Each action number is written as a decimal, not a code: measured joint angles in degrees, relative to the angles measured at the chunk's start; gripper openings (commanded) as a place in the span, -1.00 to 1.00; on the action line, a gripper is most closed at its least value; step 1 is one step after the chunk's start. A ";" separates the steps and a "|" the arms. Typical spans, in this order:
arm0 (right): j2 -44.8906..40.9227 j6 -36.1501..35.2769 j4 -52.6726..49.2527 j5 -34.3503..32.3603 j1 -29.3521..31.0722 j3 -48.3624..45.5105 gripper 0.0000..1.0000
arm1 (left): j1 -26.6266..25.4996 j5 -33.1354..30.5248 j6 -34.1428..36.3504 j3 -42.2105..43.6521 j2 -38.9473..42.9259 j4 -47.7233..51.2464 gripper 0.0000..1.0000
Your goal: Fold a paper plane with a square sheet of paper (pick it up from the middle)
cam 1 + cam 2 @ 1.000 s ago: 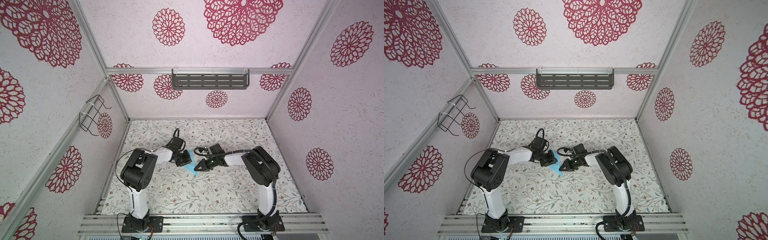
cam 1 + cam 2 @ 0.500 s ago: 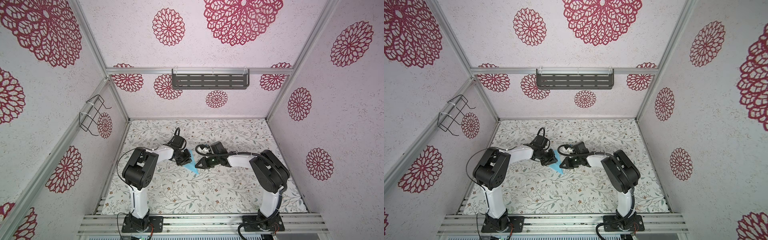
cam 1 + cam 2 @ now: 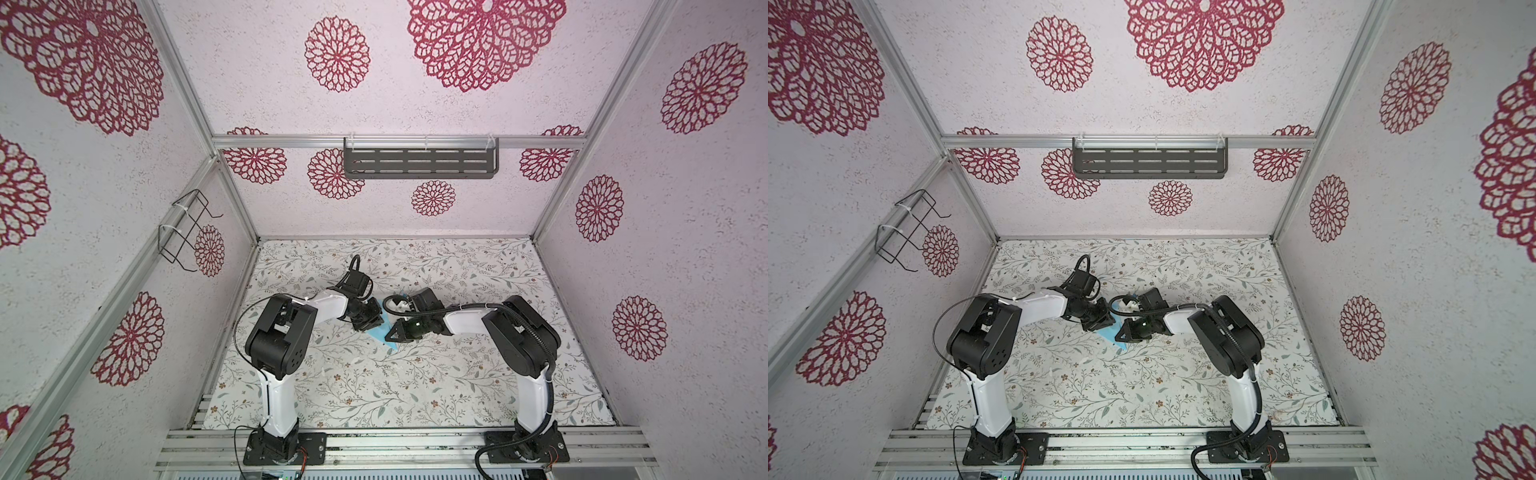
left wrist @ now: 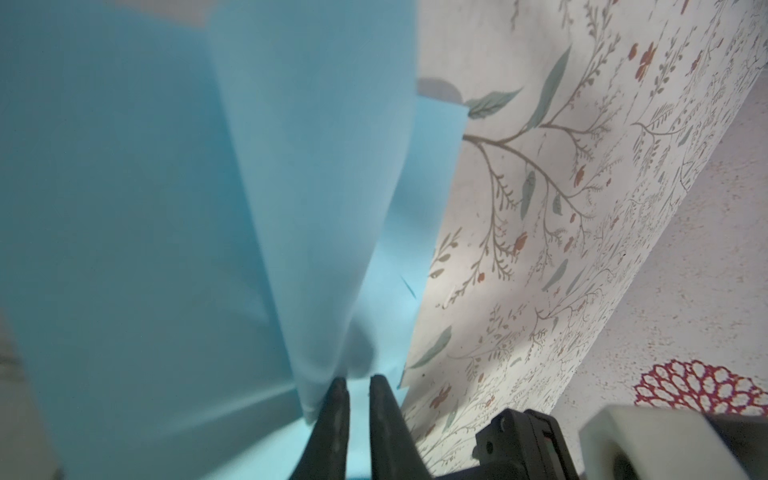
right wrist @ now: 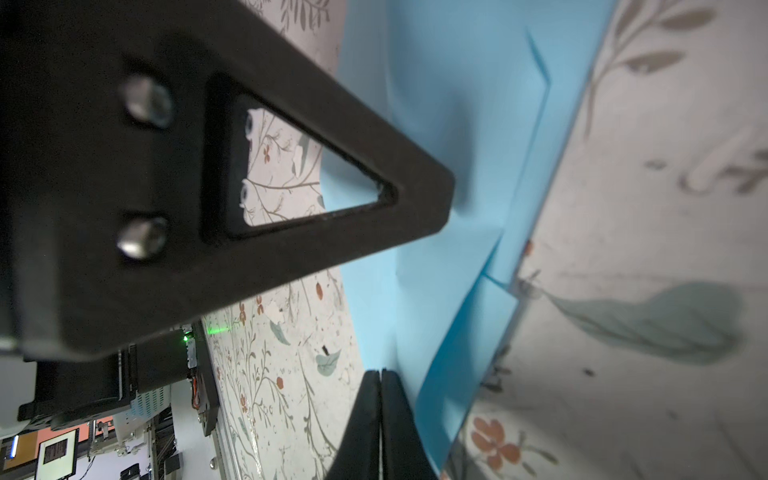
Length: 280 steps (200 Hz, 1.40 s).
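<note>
— On the floral mat (image 3: 374, 395), mid-table, what is the left gripper (image 3: 368, 326) doing?
— Both top views show it low over the light-blue paper (image 3: 379, 332), which lies on the mat between the two arms. Only the left wrist view shows its jaws: a thin slit apart, with a raised flap of the paper (image 4: 316, 187) standing at their tips. Pinched or not, I cannot tell.
— And the right gripper (image 3: 391, 335)?
— It sits at the paper's right side. Its wrist view alone shows the fingers (image 5: 365, 424) pressed flat together, tips against the sheet; whether a layer is caught does not show. That view also shows the left gripper's triangular finger (image 5: 124, 270) touching the paper.
— Containers?
— A wire basket (image 3: 183, 232) hangs on the left wall and a slotted shelf (image 3: 419, 163) on the back rail. The paper is well apart from both.
</note>
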<state>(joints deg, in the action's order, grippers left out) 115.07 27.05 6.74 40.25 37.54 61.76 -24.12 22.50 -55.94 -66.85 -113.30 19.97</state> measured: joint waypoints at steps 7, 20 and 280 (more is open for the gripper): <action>0.00 0.00 -0.02 0.00 -0.04 0.00 -0.83 | 0.00 0.00 0.00 -0.09 -0.07 0.15 -0.69; 0.00 0.00 -0.04 0.02 -0.13 0.00 -0.82 | 0.00 0.00 0.00 -0.28 -0.17 0.42 -0.69; 2.49 3.04 12.68 9.62 -3.50 -5.75 -0.82 | -0.42 0.96 1.51 10.97 11.96 -13.03 -0.60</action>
<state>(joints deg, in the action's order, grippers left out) 117.56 30.09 19.42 49.87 34.04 56.01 -24.53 23.46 -54.43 -55.88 -101.34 6.94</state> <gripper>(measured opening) 0.088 0.216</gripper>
